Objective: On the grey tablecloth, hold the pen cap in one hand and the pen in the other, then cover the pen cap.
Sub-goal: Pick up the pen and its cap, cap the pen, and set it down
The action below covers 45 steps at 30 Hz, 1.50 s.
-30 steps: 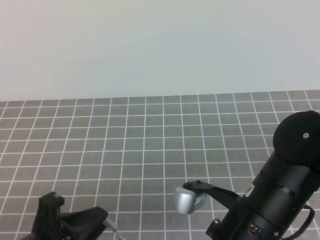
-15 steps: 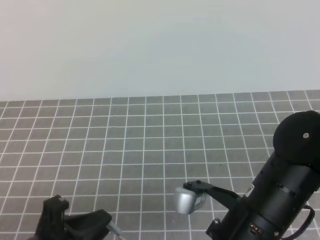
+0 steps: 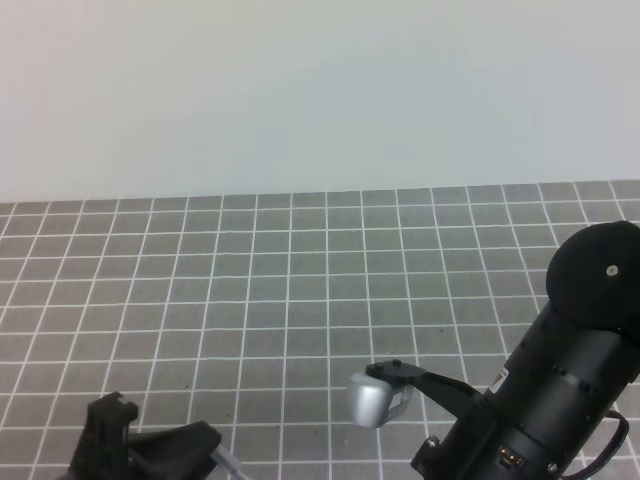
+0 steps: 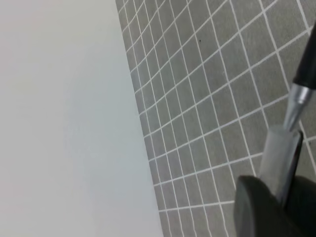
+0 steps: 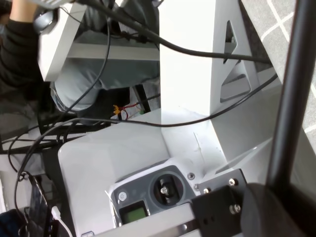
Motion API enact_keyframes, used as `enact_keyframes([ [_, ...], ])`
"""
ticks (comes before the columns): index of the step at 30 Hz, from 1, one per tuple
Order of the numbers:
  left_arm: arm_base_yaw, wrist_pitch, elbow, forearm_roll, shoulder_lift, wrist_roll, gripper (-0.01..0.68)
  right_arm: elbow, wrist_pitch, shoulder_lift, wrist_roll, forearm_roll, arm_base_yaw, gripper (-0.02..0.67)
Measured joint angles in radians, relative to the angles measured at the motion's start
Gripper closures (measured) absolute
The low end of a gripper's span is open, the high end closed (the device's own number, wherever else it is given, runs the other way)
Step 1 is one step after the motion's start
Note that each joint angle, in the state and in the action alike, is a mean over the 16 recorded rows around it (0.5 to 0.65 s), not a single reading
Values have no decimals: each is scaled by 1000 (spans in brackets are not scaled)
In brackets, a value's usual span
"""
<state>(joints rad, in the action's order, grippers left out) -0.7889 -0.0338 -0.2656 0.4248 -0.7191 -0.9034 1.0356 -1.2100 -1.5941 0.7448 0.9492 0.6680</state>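
Note:
The grey tablecloth (image 3: 300, 280) with its white grid fills the lower half of the high view. My left gripper (image 3: 232, 468) sits at the bottom left edge, with only its black body and the grey pen cap it holds showing. In the left wrist view the left gripper (image 4: 291, 136) has its jaws close together. The pen (image 4: 307, 66), black with a silvery tip, comes in from the upper right, its tip at the mouth of the grey pen cap. The pen cap is held in the left gripper's jaws. In the right wrist view my right gripper (image 5: 276, 195) is shut on the pen (image 5: 296, 79), which juts away from it.
My right arm (image 3: 570, 390) bulks over the bottom right corner, its silver camera (image 3: 368, 400) poking left. A pale wall (image 3: 320, 90) rises behind the cloth. The right wrist view looks back at a white frame (image 5: 187, 54), cables and a small display unit (image 5: 148, 197).
My left gripper has sunk slightly toward the bottom edge of the high view. The right arm has not moved.

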Motion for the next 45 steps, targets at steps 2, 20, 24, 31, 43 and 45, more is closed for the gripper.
enact_keyframes([
  [2,-10,-3,0,0,0,-1,634,0,-2,0,1,1,0,631],
  [20,-69,-4,0,106,0,-28,605,0,1,0,3,1,0,644],
  [24,-69,13,0,140,0,-35,610,0,2,1,0,2,0,644],
  [31,-69,35,0,160,0,-40,600,0,2,1,-5,5,0,652],
  [43,-69,50,0,168,-4,-56,605,0,6,0,-17,57,0,652],
  [45,-70,52,0,171,-8,-57,605,1,8,0,-21,66,0,652],
])
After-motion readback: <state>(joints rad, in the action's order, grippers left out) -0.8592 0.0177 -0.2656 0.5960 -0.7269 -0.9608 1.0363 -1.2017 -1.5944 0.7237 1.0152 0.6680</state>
